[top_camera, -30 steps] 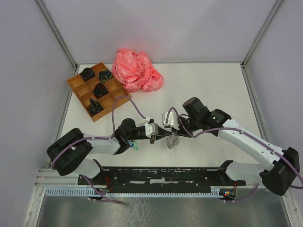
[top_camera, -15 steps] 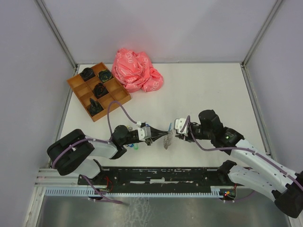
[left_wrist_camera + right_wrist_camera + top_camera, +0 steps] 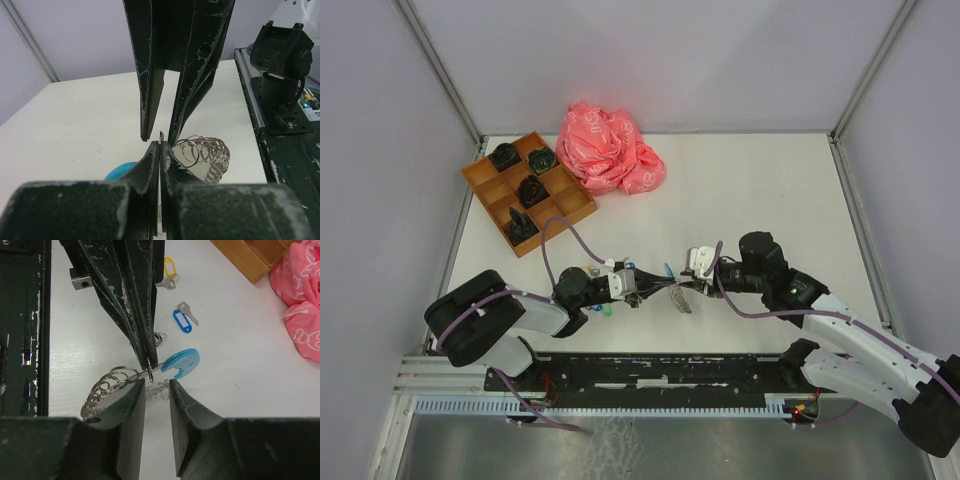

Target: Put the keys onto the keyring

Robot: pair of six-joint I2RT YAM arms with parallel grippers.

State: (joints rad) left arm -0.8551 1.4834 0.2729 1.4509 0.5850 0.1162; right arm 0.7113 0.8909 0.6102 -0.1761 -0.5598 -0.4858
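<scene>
Tabletop (image 3: pixel 770 190), white, carries everything, and the left arm (image 3: pixel 520 310) and right arm (image 3: pixel 850 325) reach in from its near edge to meet just right of that edge's middle. Crumpled pink cloth (image 3: pixel 608 150) sits at the far edge. Beside it, in the far-left corner, is a wooden tray (image 3: pixel 577 203) split into compartments, and four of these each hold one dark object (image 3: pixel 531 190) whose kind is too small to tell. The left gripper (image 3: pixel 159 145) has its jaws pressed together on a thin wire loop of the keyring (image 3: pixel 107 385). The right gripper (image 3: pixel 156 387) faces it tip to tip with its jaws apart, straddling the pinch point without clamping anything. The keyring runs roughly far to near: its light blue segment (image 3: pixel 181 361) lies on the far side of the pinch, while the string of silvery loops trails toward the near edge. Those loops hang clear of the surface. A blue-tagged key (image 3: pixel 183 319) and a yellow-tagged key (image 3: pixel 170 267) lie flat near the same edge, beside the left arm's wrist and apart from the keyring.
</scene>
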